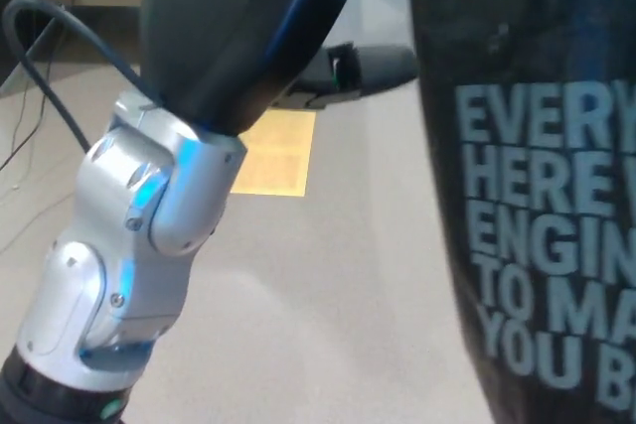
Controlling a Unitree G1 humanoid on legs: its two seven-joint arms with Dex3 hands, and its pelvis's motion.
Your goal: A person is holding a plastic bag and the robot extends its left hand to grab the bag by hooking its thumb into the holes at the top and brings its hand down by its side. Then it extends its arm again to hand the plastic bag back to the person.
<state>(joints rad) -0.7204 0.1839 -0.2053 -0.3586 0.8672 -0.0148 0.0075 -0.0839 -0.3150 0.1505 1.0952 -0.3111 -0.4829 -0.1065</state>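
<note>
The left hand (238, 37) is raised beside a black bag (537, 196) with pale lettering, seemingly not touching it, its fingers' spread impossible to tell.

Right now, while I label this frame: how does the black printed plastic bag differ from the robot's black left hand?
The black plastic bag carries large pale lettering; the left robot hand is plain. The bag fills the picture's right side; the robot hand sits upper left, atop a silver wrist. Both are black.
</note>
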